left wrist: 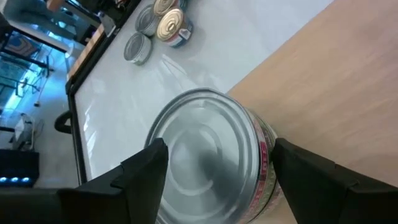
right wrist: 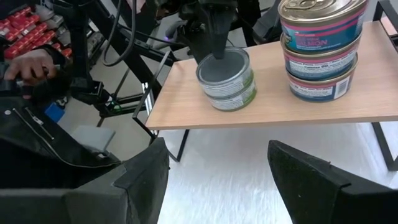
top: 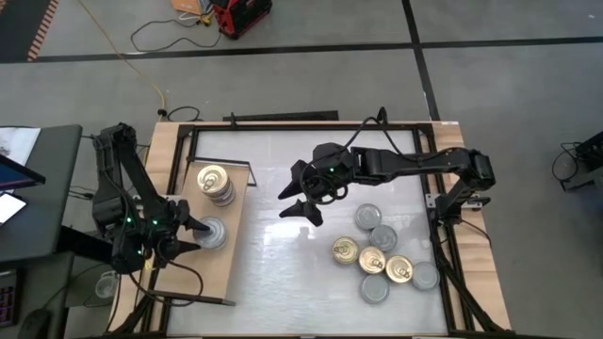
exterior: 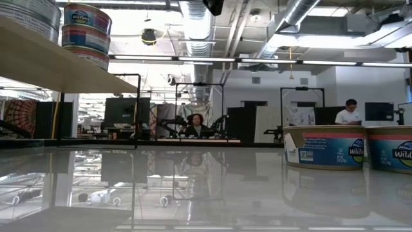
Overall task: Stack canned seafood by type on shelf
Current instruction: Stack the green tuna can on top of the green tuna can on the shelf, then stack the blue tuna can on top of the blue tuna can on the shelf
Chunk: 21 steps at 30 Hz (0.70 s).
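The shelf (top: 231, 259) is a light wooden board in a black frame at the table's left. Two stacks of canned seafood stand on it: three gold-topped tins (right wrist: 320, 50) and two silver-topped tins (right wrist: 227, 81). My left gripper (left wrist: 217, 148) is open, coming slanting down at the silver stack (top: 213, 233), one finger (left wrist: 146, 171) on each side of the top tin (left wrist: 205, 149). My right gripper (top: 300, 209) hangs open above the table's middle, holding nothing. Several loose tins (top: 377, 256) rest on the table at the right. My left gripper has its fingers spread beside the rim of the top silver tin (left wrist: 264, 146). I cannot tell whether they touch it. The tin sits flat on the tin below it.
The loose tins on the table are mixed, gold tops (top: 345, 249) and silver tops (top: 382, 237). Bare white tabletop (top: 273, 264) lies between them and the shelf. Free board (top: 207, 278) remains near the shelf's front. People sit in the room beyond.
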Motion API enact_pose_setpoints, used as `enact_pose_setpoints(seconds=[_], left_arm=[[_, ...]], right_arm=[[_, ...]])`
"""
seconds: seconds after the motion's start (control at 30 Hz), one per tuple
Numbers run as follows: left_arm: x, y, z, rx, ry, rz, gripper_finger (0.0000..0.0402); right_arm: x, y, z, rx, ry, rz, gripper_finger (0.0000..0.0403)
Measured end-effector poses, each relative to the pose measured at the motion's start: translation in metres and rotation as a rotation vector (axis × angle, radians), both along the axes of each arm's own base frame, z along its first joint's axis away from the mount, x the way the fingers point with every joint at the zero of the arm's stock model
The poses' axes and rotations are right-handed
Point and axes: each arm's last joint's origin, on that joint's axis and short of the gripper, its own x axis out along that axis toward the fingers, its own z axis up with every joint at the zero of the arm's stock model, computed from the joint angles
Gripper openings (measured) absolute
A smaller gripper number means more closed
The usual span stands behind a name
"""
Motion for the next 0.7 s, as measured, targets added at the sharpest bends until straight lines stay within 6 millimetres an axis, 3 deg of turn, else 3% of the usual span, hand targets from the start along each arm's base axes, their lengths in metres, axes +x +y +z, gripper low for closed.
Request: enact_pose_setpoints(seconds=[0.27, 0.43, 0.7], left_arm=[[0.0, 0.0, 0.001, 0.013, -0.002, -0.017, 0.0276], [0.0, 0.001, 0.02, -0.026, -0.038, -0.02, 0.0276], [0.01, -0.002, 0.039, -0.169, -0.189, 0.096, 0.0276]], right_arm=[[0.0, 0.005, 0.0, -0.001, 0.001, 0.014, 0.0296], [-0.002, 0.004, -0.004, -0.045, 0.033, -0.009, 0.0296], [-0.006, 0.006, -0.043, -0.086, 0.163, -0.036, 0.0296]])
